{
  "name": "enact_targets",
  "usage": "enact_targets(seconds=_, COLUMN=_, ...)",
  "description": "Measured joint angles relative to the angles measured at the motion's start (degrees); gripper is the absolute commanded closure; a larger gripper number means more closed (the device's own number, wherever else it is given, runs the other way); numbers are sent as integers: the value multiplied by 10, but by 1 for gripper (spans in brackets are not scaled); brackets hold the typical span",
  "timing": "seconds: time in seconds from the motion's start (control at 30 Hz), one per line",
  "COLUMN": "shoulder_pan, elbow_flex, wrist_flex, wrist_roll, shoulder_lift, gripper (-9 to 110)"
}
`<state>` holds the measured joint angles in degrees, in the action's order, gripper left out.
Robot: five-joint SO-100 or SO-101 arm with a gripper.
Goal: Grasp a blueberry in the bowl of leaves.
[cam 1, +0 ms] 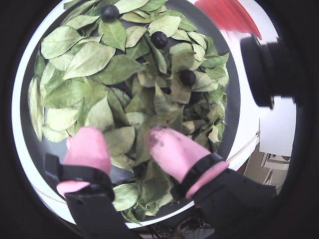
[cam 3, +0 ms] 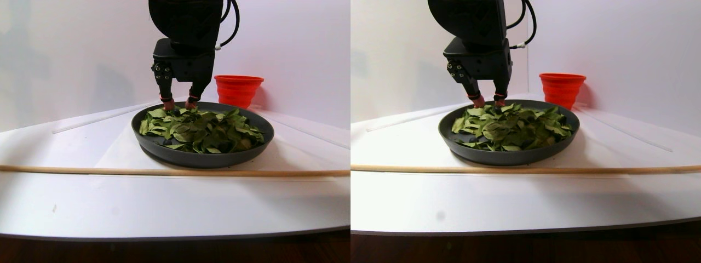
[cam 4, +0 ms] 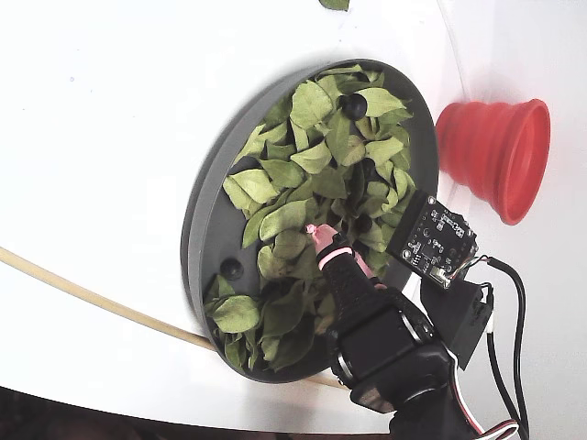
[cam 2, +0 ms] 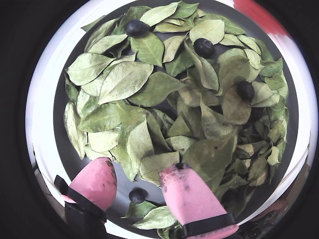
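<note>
The bowl of leaves (cam 2: 56,114) is a wide dark-grey dish that fills both wrist views, and its rim shows in a wrist view (cam 1: 234,107). My gripper (cam 2: 140,167) is open, and its pink fingertips (cam 2: 97,181) are low over the leaves near the dish's edge. One blueberry (cam 2: 137,195) lies on the bare dish floor and shows between the two fingers, untouched. Three more blueberries (cam 2: 203,47) lie further off on the leaves (cam 1: 159,39). In the fixed view my gripper (cam 4: 318,235) is over the leaves, with a blueberry (cam 4: 231,269) to its left.
A red ribbed cup (cam 4: 495,156) stands just outside the bowl, also seen in the stereo pair view (cam 3: 238,90). A thin wooden stick (cam 3: 164,171) lies across the white table in front of the bowl (cam 3: 202,156). A camera board (cam 4: 431,240) juts from the wrist.
</note>
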<state>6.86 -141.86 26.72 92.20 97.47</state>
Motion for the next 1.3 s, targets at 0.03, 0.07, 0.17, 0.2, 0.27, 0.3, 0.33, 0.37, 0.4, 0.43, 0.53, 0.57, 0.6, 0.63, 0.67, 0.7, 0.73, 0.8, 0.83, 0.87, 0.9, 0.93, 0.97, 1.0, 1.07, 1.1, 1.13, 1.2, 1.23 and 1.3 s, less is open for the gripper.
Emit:
enact_targets(seconds=0.03, shoulder_pan=0, elbow_flex=0, wrist_flex=0, wrist_roll=0, shoulder_lift=0, gripper=85)
enact_targets(seconds=0.07, shoulder_pan=0, elbow_flex=0, wrist_flex=0, wrist_roll=3, shoulder_lift=0, gripper=85)
enact_targets(seconds=0.17, shoulder_pan=3, elbow_flex=0, wrist_flex=0, wrist_roll=6, shoulder_lift=0, gripper=85)
enact_targets(seconds=0.2, shoulder_pan=4, elbow_flex=0, wrist_flex=0, wrist_roll=6, shoulder_lift=0, gripper=85)
enact_targets(seconds=0.27, shoulder_pan=6, elbow_flex=0, wrist_flex=0, wrist_roll=6, shoulder_lift=0, gripper=85)
enact_targets(seconds=0.3, shoulder_pan=7, elbow_flex=0, wrist_flex=0, wrist_roll=6, shoulder_lift=0, gripper=85)
enact_targets(seconds=0.33, shoulder_pan=7, elbow_flex=0, wrist_flex=0, wrist_roll=6, shoulder_lift=0, gripper=85)
enact_targets(seconds=0.37, shoulder_pan=7, elbow_flex=0, wrist_flex=0, wrist_roll=6, shoulder_lift=0, gripper=85)
enact_targets(seconds=0.4, shoulder_pan=7, elbow_flex=0, wrist_flex=0, wrist_roll=6, shoulder_lift=0, gripper=84)
enact_targets(seconds=0.43, shoulder_pan=7, elbow_flex=0, wrist_flex=0, wrist_roll=6, shoulder_lift=0, gripper=84)
enact_targets(seconds=0.53, shoulder_pan=7, elbow_flex=0, wrist_flex=0, wrist_roll=6, shoulder_lift=0, gripper=84)
enact_targets(seconds=0.57, shoulder_pan=7, elbow_flex=0, wrist_flex=0, wrist_roll=6, shoulder_lift=0, gripper=84)
enact_targets(seconds=0.6, shoulder_pan=7, elbow_flex=0, wrist_flex=0, wrist_roll=6, shoulder_lift=0, gripper=84)
enact_targets(seconds=0.63, shoulder_pan=7, elbow_flex=0, wrist_flex=0, wrist_roll=6, shoulder_lift=0, gripper=84)
enact_targets(seconds=0.67, shoulder_pan=7, elbow_flex=0, wrist_flex=0, wrist_roll=6, shoulder_lift=0, gripper=84)
enact_targets(seconds=0.7, shoulder_pan=7, elbow_flex=0, wrist_flex=0, wrist_roll=6, shoulder_lift=0, gripper=84)
enact_targets(seconds=0.73, shoulder_pan=7, elbow_flex=0, wrist_flex=0, wrist_roll=6, shoulder_lift=0, gripper=84)
enact_targets(seconds=0.8, shoulder_pan=7, elbow_flex=0, wrist_flex=-6, wrist_roll=3, shoulder_lift=0, gripper=84)
enact_targets(seconds=0.83, shoulder_pan=7, elbow_flex=-2, wrist_flex=-13, wrist_roll=-1, shoulder_lift=0, gripper=84)
enact_targets(seconds=0.87, shoulder_pan=7, elbow_flex=-5, wrist_flex=-21, wrist_roll=-4, shoulder_lift=3, gripper=84)
enact_targets(seconds=0.9, shoulder_pan=7, elbow_flex=-8, wrist_flex=-29, wrist_roll=-8, shoulder_lift=4, gripper=84)
enact_targets(seconds=0.93, shoulder_pan=7, elbow_flex=-10, wrist_flex=-35, wrist_roll=-10, shoulder_lift=4, gripper=84)
enact_targets(seconds=0.97, shoulder_pan=7, elbow_flex=-11, wrist_flex=-42, wrist_roll=-13, shoulder_lift=4, gripper=84)
enact_targets(seconds=1.0, shoulder_pan=7, elbow_flex=-12, wrist_flex=-47, wrist_roll=-15, shoulder_lift=6, gripper=84)
enact_targets(seconds=1.07, shoulder_pan=6, elbow_flex=-16, wrist_flex=-49, wrist_roll=-15, shoulder_lift=7, gripper=84)
enact_targets(seconds=1.1, shoulder_pan=5, elbow_flex=-16, wrist_flex=-53, wrist_roll=-15, shoulder_lift=7, gripper=84)
enact_targets(seconds=1.13, shoulder_pan=4, elbow_flex=-16, wrist_flex=-54, wrist_roll=-16, shoulder_lift=7, gripper=84)
enact_targets(seconds=1.2, shoulder_pan=-2, elbow_flex=-16, wrist_flex=-62, wrist_roll=-23, shoulder_lift=7, gripper=84)
enact_targets(seconds=1.23, shoulder_pan=-3, elbow_flex=-16, wrist_flex=-63, wrist_roll=-24, shoulder_lift=7, gripper=84)
enact_targets(seconds=1.3, shoulder_pan=-4, elbow_flex=-18, wrist_flex=-64, wrist_roll=-33, shoulder_lift=7, gripper=84)
